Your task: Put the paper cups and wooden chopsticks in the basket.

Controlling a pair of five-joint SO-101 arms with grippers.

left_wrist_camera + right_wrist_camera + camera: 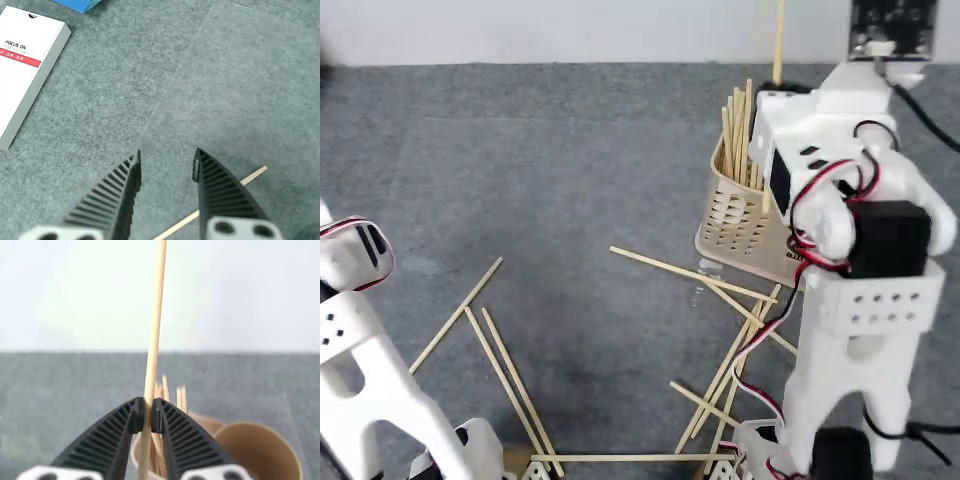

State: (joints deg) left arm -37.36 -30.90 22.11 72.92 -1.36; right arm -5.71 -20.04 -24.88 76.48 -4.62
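Note:
My right gripper (147,410) is shut on one wooden chopstick (155,330), held upright above the cream basket (735,230) at the right of the mat. The same stick (779,40) rises past the arm in the high view. Several chopsticks (738,130) stand in the basket, and brown paper cups (260,450) sit inside it. My left gripper (167,157) is open low over the grey mat, with a loose chopstick (252,175) lying just beyond one finger. More loose chopsticks (690,272) lie scattered across the mat, some at the left (455,315) and some in front (630,458).
The right arm's white body (860,300) stands in front of the basket and hides part of it. A white box (25,65) and a blue object (80,4) lie near the left arm. The mat's back left is bare (520,150).

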